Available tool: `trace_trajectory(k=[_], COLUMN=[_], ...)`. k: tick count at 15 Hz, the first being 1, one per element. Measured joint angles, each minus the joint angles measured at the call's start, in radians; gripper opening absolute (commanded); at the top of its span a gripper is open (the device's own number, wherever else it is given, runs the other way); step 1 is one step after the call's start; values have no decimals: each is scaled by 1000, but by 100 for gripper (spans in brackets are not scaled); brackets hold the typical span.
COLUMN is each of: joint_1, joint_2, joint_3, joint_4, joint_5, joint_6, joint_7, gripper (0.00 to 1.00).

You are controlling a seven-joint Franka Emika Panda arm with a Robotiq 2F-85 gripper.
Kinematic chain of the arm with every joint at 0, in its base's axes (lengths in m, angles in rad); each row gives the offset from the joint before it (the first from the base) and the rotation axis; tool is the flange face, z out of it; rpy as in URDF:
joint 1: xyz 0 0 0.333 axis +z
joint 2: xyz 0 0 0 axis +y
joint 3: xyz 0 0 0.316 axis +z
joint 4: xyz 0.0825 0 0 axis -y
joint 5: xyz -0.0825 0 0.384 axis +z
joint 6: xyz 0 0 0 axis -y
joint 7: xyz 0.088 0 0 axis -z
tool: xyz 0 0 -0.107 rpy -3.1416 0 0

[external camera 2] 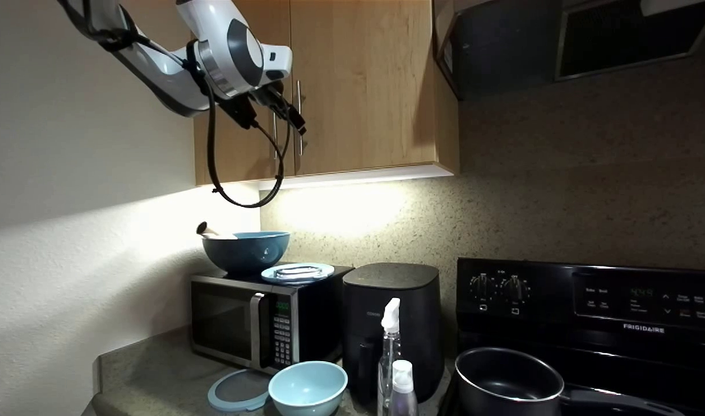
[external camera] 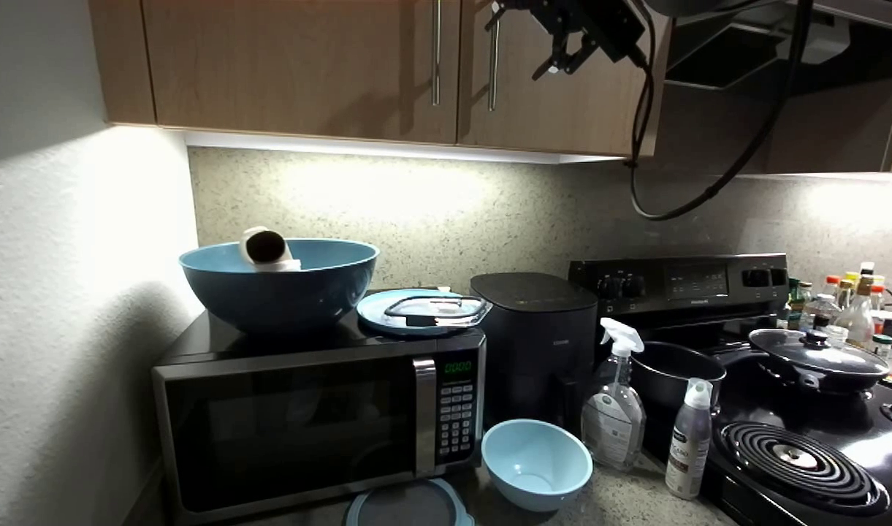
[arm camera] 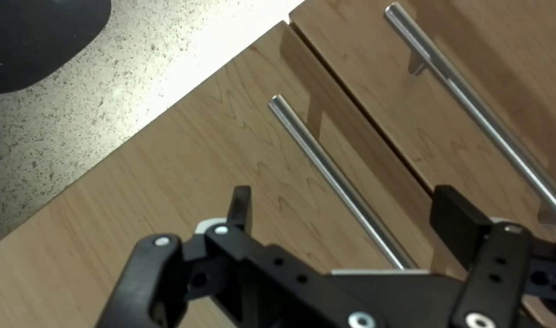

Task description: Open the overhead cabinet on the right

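Facing overhead cabinet (external camera: 562,109), hand (arm camera: 344,200) splayed

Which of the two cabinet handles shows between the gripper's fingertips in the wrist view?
The right-hand handle in both exterior views, nearer the range hood: it shows in the gap of the open gripper, while the left-hand handle lies outside.

We read FRIGIDAIRE on the glossy black stove panel (external camera 2: 560,315) and green zeros on the boxy silver-and-black microwave (external camera: 299,431), but find the lettering on the rounded black air fryer (external camera: 535,354) too blurred.
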Motion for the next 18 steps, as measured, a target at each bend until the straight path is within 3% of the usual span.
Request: trace_trajectory(k=[6,8,11,18], joint_1=[303,352,349,228], joint_2=[113,135,140,114], joint_3=[-126,-146,-150,-143], joint_4=[66,89,95,92], joint_5=[216,256,238,-75], joint_6=[6,6,4,3], joint_7=[-396,-465,-452,-98], gripper=[100,100,100,100])
